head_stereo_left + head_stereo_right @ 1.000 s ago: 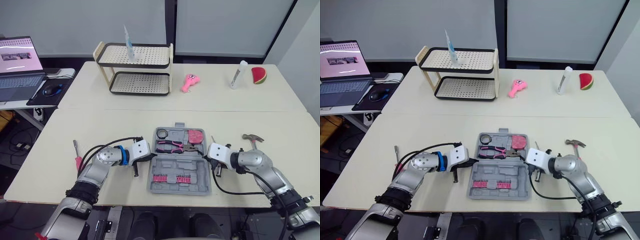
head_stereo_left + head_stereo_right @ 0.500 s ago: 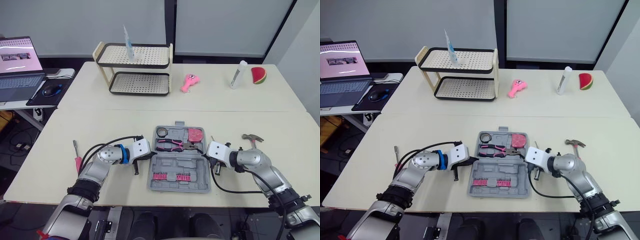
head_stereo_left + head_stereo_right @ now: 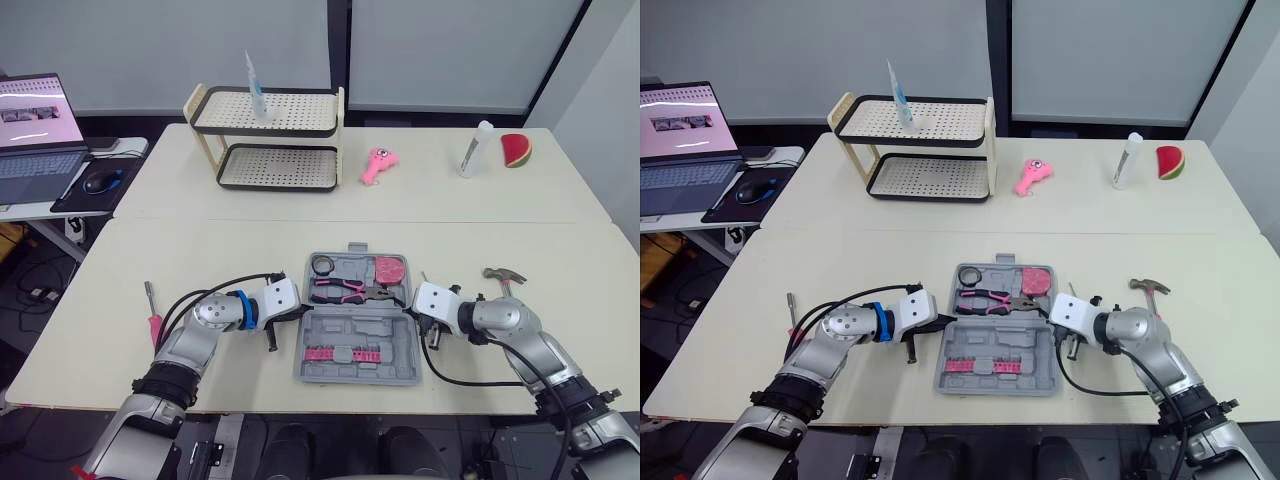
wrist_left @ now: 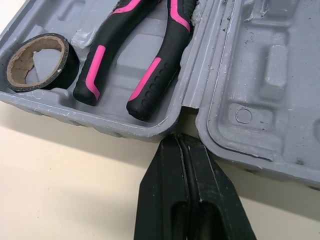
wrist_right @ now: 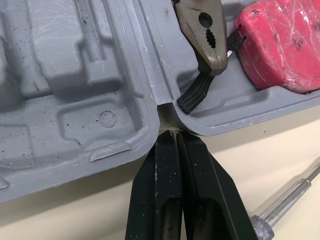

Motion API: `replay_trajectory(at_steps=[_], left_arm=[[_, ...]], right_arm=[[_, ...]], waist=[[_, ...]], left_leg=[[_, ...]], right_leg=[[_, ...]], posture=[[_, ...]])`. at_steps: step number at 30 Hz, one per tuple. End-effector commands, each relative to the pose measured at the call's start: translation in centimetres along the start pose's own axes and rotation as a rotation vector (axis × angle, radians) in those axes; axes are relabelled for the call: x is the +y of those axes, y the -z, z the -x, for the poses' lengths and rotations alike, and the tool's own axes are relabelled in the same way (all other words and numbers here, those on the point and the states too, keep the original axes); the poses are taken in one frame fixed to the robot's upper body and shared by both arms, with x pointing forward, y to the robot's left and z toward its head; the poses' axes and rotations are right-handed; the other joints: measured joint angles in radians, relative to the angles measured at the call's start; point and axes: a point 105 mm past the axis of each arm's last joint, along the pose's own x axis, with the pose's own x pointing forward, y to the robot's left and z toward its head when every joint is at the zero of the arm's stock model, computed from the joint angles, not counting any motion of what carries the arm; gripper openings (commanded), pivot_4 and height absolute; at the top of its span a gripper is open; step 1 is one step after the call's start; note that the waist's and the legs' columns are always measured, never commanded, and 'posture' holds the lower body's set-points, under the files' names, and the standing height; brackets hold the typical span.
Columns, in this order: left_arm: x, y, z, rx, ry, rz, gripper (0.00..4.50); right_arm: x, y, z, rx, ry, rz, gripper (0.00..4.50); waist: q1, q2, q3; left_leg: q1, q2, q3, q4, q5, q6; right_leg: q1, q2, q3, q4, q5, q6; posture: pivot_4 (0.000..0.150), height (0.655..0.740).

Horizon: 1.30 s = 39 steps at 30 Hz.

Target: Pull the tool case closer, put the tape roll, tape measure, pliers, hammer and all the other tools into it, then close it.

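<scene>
A: Fingers (image 4: pixel 162 175) of the left gripper (image 4: pixel 179 139)?
B: Pressed together, tips at the open tool case's (image 3: pixel 360 372) left hinge gap. The right gripper (image 5: pixel 175 134) mirrors it, also closed.
A: And the tools?
B: Inside: tape roll (image 3: pixel 323 266), pliers (image 3: pixel 345 291), tape measure (image 3: pixel 391 270). The hammer (image 3: pixel 503 277) lies outside, on the right.

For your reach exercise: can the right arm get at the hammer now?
Probably yes: the hammer lies on bare table beside that arm; the right gripper, shut, must open first.
</scene>
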Motion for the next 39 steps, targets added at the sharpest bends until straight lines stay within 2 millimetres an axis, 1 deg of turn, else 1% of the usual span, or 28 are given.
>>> replay_trajectory(at_steps=[1, 4, 8, 10, 13, 16, 18, 20, 21, 23, 24, 26, 27, 29, 30, 32, 34, 36, 39], left_arm=[[-0.6, 0.3, 0.1, 0.012, 0.022, -0.005, 0.01], [-0.1, 0.8, 0.8, 0.031, 0.001, 0.006, 0.01], [0.2, 0.8, 1.6, 0.03, -0.012, 0.004, 0.01], [0.6, 0.7, 2.6, 0.025, -0.028, 0.007, 0.01], [1.3, 0.4, 4.8, 0.009, -0.059, 0.01, 0.01], [2.3, -0.4, 7.8, -0.058, -0.121, 0.082, 0.01], [3.0, -0.8, 9.8, -0.1, -0.187, 0.134, 0.01], [3.9, -0.6, 12.6, -0.122, -0.286, 0.183, 0.01], [4.8, -0.1, 15.4, -0.139, -0.416, 0.255, 0.01], [5.6, 1.0, 19.1, -0.155, -0.59, 0.35, 0.01], [5.5, 1.7, 20.6, -0.157, -0.664, 0.403, 0.01], [5.0, 3.0, 22.3, -0.146, -0.743, 0.472, 0.01], [4.4, 4.3, 23.7, -0.133, -0.803, 0.532, 0.01], [3.2, 6.3, 25.4, -0.117, -0.893, 0.625, 0.39], [2.6, 7.3, 26.2, -0.103, -0.94, 0.663, 0.59], [1.0, 9.0, 27.0, -0.084, -1.0, 0.74, 1.2], [-0.7, 10.5, 27.3, -0.069, -1.038, 0.812, 1.82], [-2.3, 11.5, 27.4, -0.057, -1.064, 0.867, 2.45], [-3.9, 12.5, 27.4, -0.038, -1.088, 0.916, 3.46]], right_arm=[[0.2, -0.4, 0.3, -0.01, -0.007, -0.008, 0.0], [0.0, 0.0, 1.3, -0.004, 0.011, -0.006, 0.0], [-0.1, 0.1, 2.7, -0.011, 0.029, 0.019, 0.0], [-0.3, 0.0, 3.6, -0.025, 0.052, 0.035, 0.0], [-1.0, -0.6, 5.3, -0.074, 0.123, 0.06, 0.0], [-1.7, -0.9, 7.6, -0.107, 0.209, 0.036, 0.0], [-1.9, -0.5, 9.0, -0.101, 0.245, 0.004, 0.0], [-2.6, 0.0, 11.1, -0.105, 0.319, -0.028, 0.0], [-3.3, 0.8, 13.1, -0.104, 0.391, -0.069, 0.0], [-3.9, 1.9, 15.7, -0.1, 0.491, -0.122, 0.0], [-3.8, 2.6, 16.8, -0.087, 0.523, -0.15, 0.0], [-3.2, 3.5, 17.9, -0.078, 0.536, -0.196, 0.0], [-2.7, 4.3, 18.5, -0.065, 0.555, -0.237, 0.0], [-1.7, 5.6, 19.3, -0.048, 0.566, -0.296, 0.51], [-1.2, 6.3, 19.6, -0.042, 0.575, -0.334, 0.64], [-0.2, 7.3, 20.0, -0.029, 0.584, -0.383, 0.96], [1.2, 8.2, 20.1, -0.013, 0.572, -0.431, 1.29], [2.3, 8.6, 20.1, -0.011, 0.552, -0.451, 1.67], [3.5, 9.1, 20.1, -0.014, 0.535, -0.481, 2.35]], waist=[[0.0, 0.0, 0.0], [0.0, 0.0, 0.0], [0.0, 0.0, 0.0], [0.0, 0.0, 0.0], [-0.003, 0.0, 0.0], [-0.002, 0.0, 0.0], [-0.002, 0.0, 0.0], [0.0, 0.0, 0.0], [0.0, 0.0, 0.0], [0.0, 0.0, 0.001], [0.001, 0.0, 0.001], [0.0, 0.0, 0.001], [0.001, 0.0, 0.001], [0.001, 0.0, 0.001], [0.001, 0.0, 0.001], [0.002, 0.0, 0.001], [0.002, 0.0, 0.001], [0.003, 0.0, 0.001], [0.004, -0.001, 0.0]], left_leg=[[0.0, 0.0, 0.0, 0.0, 0.0, 0.0], [-0.001, 0.0, 0.0, 0.0, 0.0, 0.0], [-0.001, 0.0, 0.0, -0.001, 0.0, 0.0], [-0.001, 0.0, 0.0, -0.001, 0.0, 0.0], [-0.002, 0.0, 0.0, -0.001, 0.0, 0.001], [-0.006, 0.001, 0.0, -0.001, 0.0, 0.0], [-0.007, 0.001, 0.0, -0.001, 0.0, 0.0], [-0.007, 0.0, 0.0, -0.001, -0.001, 0.001], [-0.007, 0.0, 0.0, -0.001, -0.002, 0.004], [-0.007, 0.0, 0.0, -0.001, -0.002, 0.004], [-0.007, 0.0, 0.0, -0.001, -0.002, 0.004], [-0.006, 0.0, 0.0, -0.002, -0.002, 0.004], [-0.006, 0.0, 0.0, -0.002, -0.002, 0.004], [-0.004, 0.0, 0.0, -0.002, -0.002, 0.004], [-0.004, 0.0, 0.0, -0.003, -0.003, 0.004], [-0.003, 0.0, 0.0, -0.003, -0.003, 0.004], [-0.003, 0.0, 0.0, -0.003, -0.003, 0.004], [-0.002, 0.0, 0.0, -0.004, -0.003, 0.004], [0.0, 0.0, -0.001, -0.004, -0.003, 0.004]], right_leg=[[0.0, 0.0, 0.0, 0.0, 0.0, 0.0], [-0.001, 0.0, 0.0, 0.0, 0.0, 0.0], [-0.001, 0.0, 0.0, 0.0, 0.0, 0.0], [-0.002, 0.0, 0.0, 0.0, 0.0, 0.0], [-0.004, 0.0, 0.001, 0.0, 0.0, 0.0], [-0.009, 0.0, 0.001, 0.004, 0.0, 0.0], [-0.01, 0.0, 0.001, 0.004, 0.0, 0.0], [-0.009, -0.001, 0.001, 0.003, 0.0, 0.0], [-0.009, -0.001, 0.001, 0.003, 0.0, 0.0], [-0.009, -0.001, 0.001, 0.003, 0.0, 0.0], [-0.009, -0.001, 0.001, 0.002, 0.0, 0.0], [-0.008, -0.001, 0.001, 0.002, 0.0, 0.0], [-0.007, -0.001, 0.001, 0.002, 0.0, 0.0], [-0.005, -0.002, 0.001, 0.0, 0.0, 0.0], [-0.005, -0.003, 0.002, 0.0, 0.0, 0.0], [-0.004, -0.004, 0.002, -0.001, 0.0, 0.0], [-0.002, -0.006, 0.002, -0.002, 0.0, 0.0], [-0.001, -0.006, 0.002, -0.003, 0.0, 0.0], [0.001, -0.007, 0.003, -0.004, 0.0, 0.0]], posture=[[0.15, 0.729], [0.15, 0.729], [0.15, 0.729], [0.15, 0.729], [0.15, 0.729], [0.15, 0.729], [0.15, 0.729], [0.15, 0.729], [0.15, 0.729], [0.15, 0.729], [0.15, 0.729], [0.15, 0.729], [0.15, 0.729], [0.15, 0.729], [0.15, 0.729], [0.15, 0.729], [0.15, 0.729], [0.15, 0.729], [0.15, 0.729]])
